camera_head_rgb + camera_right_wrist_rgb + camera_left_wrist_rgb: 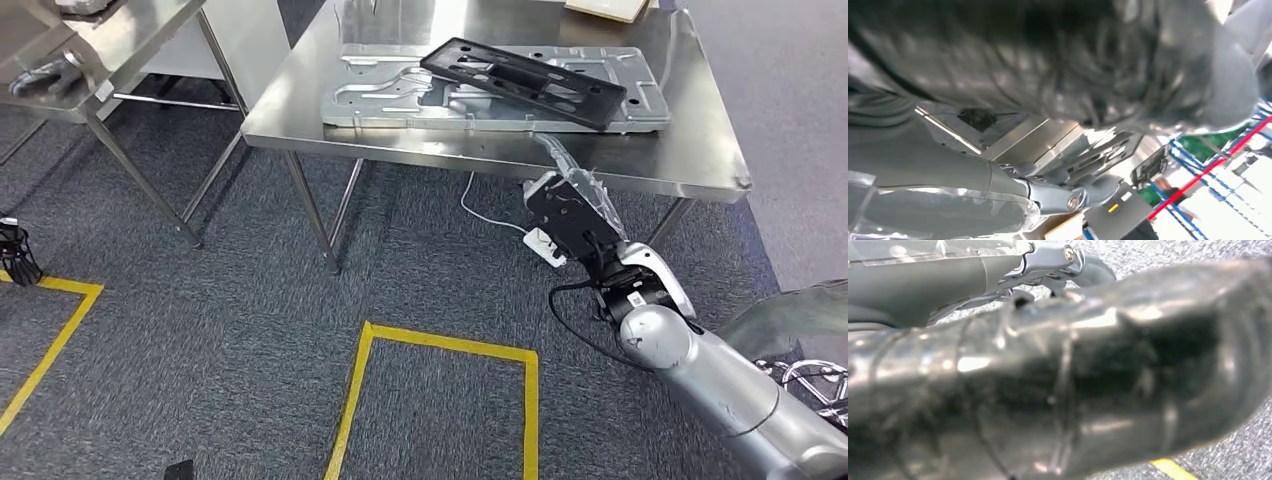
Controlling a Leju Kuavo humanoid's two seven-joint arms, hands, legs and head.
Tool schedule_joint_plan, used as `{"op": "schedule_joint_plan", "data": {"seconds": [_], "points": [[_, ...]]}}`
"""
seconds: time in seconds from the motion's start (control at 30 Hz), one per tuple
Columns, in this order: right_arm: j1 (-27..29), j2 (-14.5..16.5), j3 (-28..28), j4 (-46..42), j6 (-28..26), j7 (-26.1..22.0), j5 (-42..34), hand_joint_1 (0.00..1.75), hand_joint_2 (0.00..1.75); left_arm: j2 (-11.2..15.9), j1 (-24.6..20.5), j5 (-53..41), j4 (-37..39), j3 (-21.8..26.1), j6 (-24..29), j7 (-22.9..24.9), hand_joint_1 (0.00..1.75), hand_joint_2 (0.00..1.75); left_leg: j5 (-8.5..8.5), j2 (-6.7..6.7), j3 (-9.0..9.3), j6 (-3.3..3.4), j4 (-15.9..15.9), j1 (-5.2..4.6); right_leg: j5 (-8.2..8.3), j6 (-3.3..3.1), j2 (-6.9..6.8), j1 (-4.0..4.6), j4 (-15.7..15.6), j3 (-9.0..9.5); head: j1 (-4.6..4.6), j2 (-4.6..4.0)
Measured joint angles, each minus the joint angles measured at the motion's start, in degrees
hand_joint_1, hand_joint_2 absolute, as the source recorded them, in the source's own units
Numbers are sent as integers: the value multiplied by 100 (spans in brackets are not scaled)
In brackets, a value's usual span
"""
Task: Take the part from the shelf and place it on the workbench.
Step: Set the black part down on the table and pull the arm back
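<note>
black frame part | flat, tilted | atop silver plate | workbench

Three cameras, one steel surface

The head view looks forward and down at the surface from high above the carpet. The right wrist view, close behind its hand, faces the same surface from below; the left wrist view is mostly filled by a blurred robot arm, with carpet behind.

Right arm extends forward and up, right hand empty with fingers straight and apart; left hand blurred, state indeterminable.
</note>
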Motion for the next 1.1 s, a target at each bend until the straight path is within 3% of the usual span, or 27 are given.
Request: {"op": "schedule_joint_plan", "data": {"seconds": [0.07,0.13,0.2,0.23,0.27,0.3,0.37,0.43,0.5,0.57,0.6,0.63,0.7,0.73,0.77,0.8,0.83,0.87,0.93,0.97,1.03,1.1], "points": [[14,0,0,2,-1,2,0,0,0,-2,21,1,0,0,4,1,0,0,-99,-6,-86,-64,81,33,104,-118,-16,7,5,-100,-2,-1],[13,0,0,3,-1,2,0,0,0,-7,31,3,0,0,6,2,0,0,-593,-9,-251,-119,521,55,233,-206,-23,11,2,-234,-15,-1],[19,0,0,2,-1,2,0,0,0,-11,27,4,0,0,6,2,0,0,-1113,-11,-426,-138,1241,60,369,-241,-17,34,6,-415,-25,0],[25,0,0,2,-1,2,0,0,0,-11,25,5,0,0,6,2,0,0,-1210,-13,-446,-132,1515,60,437,-246,-13,50,10,-510,-23,-1],[31,0,0,2,-1,3,0,0,0,-11,23,5,0,0,6,2,0,0,-1174,-16,-380,-113,1627,58,504,-247,-8,66,15,-603,-23,0],[36,0,0,2,-1,3,0,0,0,-12,22,6,0,0,6,2,0,0,-1045,-19,-215,-83,1545,51,567,-244,-3,81,19,-685,-22,1],[36,0,0,-4,-1,2,0,0,0,-6,9,7,0,0,7,2,0,0,-837,-33,370,20,897,12,677,-230,-1,100,21,-803,-21,1],[25,-1,0,-15,-1,0,0,0,0,8,-15,5,0,1,7,0,0,0,-908,-48,903,111,136,-42,781,-184,-14,101,4,-851,-18,0],[20,-1,0,-21,-2,-1,0,0,0,15,-31,4,0,2,7,-2,0,0,-949,-54,1043,162,-189,-77,901,-110,-29,84,-58,-853,-20,0],[27,-3,0,-21,-1,-1,0,0,0,10,-29,5,0,4,8,-2,0,0,-790,-29,998,216,-283,-57,895,-44,-26,78,-76,-871,-20,0],[27,-7,0,-21,-1,0,0,0,0,7,-24,7,0,4,8,-2,0,0,-692,-12,959,246,-334,-41,734,-21,-21,82,22,-910,-12,0],[26,-11,0,-20,-1,2,2,0,0,3,-21,7,0,4,8,-2,0,0,-602,4,906,272,-369,-27,468,-5,-17,85,233,-971,0,0],[34,-17,0,-17,1,24,21,0,0,-3,-19,7,0,4,7,-3,0,0,-454,13,733,301,-371,-33,-103,25,-14,84,911,-1109,20,0],[40,-17,0,-13,3,44,33,0,0,-6,-20,7,0,4,7,-5,0,0,-389,14,637,299,-360,-34,-223,45,-15,78,1231,-1142,24,0],[45,-17,0,-7,5,71,42,0,0,-9,-19,7,0,4,7,-6,0,0,-324,15,535,291,-339,-33,-195,63,-16,68,1426,-1109,24,-1],[46,-17,0,1,7,97,38,0,0,-11,-18,8,0,4,7,-7,0,0,-267,15,430,279,-309,-30,-58,78,-16,55,1442,-995,25,-1],[45,-17,0,8,7,119,16,0,0,-12,-17,8,0,4,7,-7,0,0,-220,15,330,261,-268,-25,107,89,-17,40,1275,-794,25,-1],[41,-17,0,12,5,138,-23,0,0,-12,-16,9,0,4,7,-7,0,0,-181,13,239,237,-212,-22,188,93,-18,24,948,-510,25,-1],[33,-14,0,15,-22,163,-101,0,0,-11,-16,9,0,4,9,-5,0,0,-129,2,99,178,-90,-37,64,63,-13,31,222,17,22,0],[31,-13,0,19,-60,176,-112,0,0,-11,-15,9,0,4,13,-4,0,0,-98,-3,59,145,-48,-46,-30,26,-9,40,-6,154,23,0],[37,-9,0,37,-207,232,7,0,0,-11,-8,8,0,4,22,-3,0,0,-12,-11,16,82,-38,-44,-32,-76,-7,60,-102,149,25,0],[32,4,0,70,-427,369,354,0,0,-12,6,5,0,4,31,-3,0,0,-117,-21,-70,10,44,-14,81,-172,-23,51,-117,58,25,1]]}}
